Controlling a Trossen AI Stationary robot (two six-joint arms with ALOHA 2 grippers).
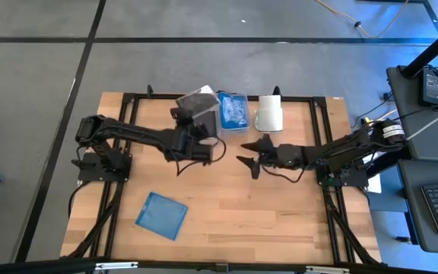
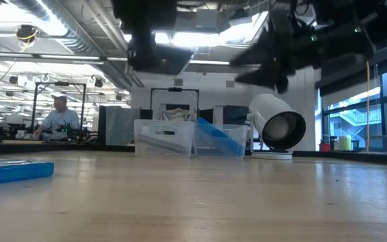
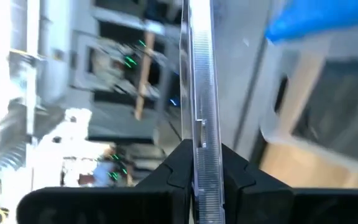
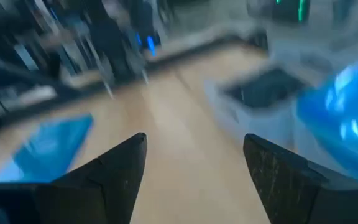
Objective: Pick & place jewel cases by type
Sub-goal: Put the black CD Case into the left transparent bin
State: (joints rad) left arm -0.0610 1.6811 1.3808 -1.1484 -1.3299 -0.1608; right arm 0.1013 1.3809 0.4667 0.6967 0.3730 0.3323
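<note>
My left gripper (image 3: 201, 180) clamps a thin dark-grey clear jewel case (image 1: 198, 103) edge-on, I judge for slotting into the clear rectangular plastic bin (image 1: 201, 122). My right gripper (image 4: 194, 168) hangs spread wide and empty.

No legible text, label, brand, number or sign is appearing in any view. Nothing readable is showing on the jewel cases, the bins, the white roll, the worktop, the arms or the background room equipment.
</note>
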